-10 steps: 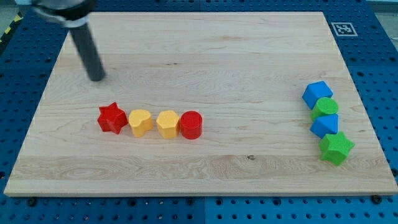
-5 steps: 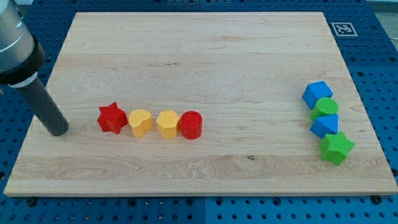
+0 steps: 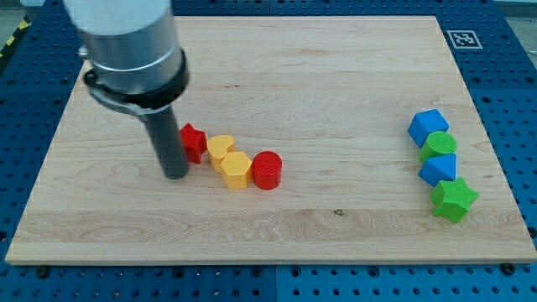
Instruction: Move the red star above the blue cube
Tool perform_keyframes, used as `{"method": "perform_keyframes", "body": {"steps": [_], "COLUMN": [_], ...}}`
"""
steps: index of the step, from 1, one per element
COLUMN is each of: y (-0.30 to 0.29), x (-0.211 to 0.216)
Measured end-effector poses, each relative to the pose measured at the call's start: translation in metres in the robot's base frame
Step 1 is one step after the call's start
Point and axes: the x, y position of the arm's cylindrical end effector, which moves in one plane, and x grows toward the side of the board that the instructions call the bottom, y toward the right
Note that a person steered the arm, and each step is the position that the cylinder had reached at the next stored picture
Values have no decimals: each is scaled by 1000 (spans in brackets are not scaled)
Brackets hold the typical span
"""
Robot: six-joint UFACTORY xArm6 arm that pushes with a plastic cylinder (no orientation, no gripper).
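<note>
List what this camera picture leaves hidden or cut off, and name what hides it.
- Red star: left part hidden behind the rod in the camera view.
- My tip: whether it touches the star is unclear.
- Arm above the rod: cut off by the view's top edge.

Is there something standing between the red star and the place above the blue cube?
Yes. To the red star's right lie the yellow heart, yellow hexagon and red cylinder, toward the blue cube. My tip is at its left.
</note>
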Motion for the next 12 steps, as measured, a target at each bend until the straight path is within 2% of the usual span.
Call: {"method": "perform_keyframes", "body": {"steps": [2, 5, 7, 10, 12], "y": [-33, 97, 137, 119, 72], "x": [-21, -30, -56, -109, -126]}}
